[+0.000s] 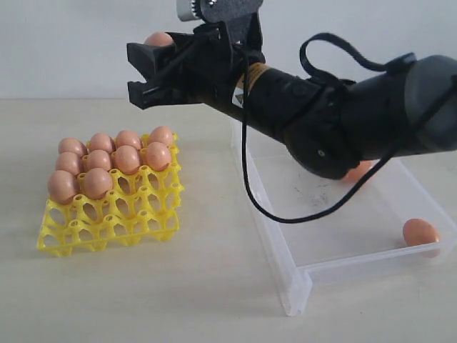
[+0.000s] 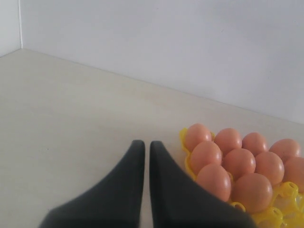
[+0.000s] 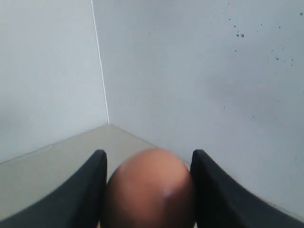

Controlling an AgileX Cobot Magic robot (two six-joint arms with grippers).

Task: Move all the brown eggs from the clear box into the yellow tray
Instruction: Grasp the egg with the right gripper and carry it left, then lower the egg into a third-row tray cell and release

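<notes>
Pale desk point(image 1: 214, 307), white wall: jaws of the right arm point(image 1: 335, 121) are clamping a brown egg point(image 1: 158, 38), set partly open around it, its long axis seemingly running along them, high beyond the yellow tray point(image 1: 107, 232), whose near cups are lying open below. The left arm's jaws are resting shut and empty beside the tray's filled rows. Another egg point(image 1: 420, 232) is lying in the clear box point(image 1: 296, 282).

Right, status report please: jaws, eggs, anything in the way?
Right gripper shut on one brown egg, aloft. Left gripper shut, empty. Two eggs visible in clear box. Yellow tray front cups unobstructed.
</notes>
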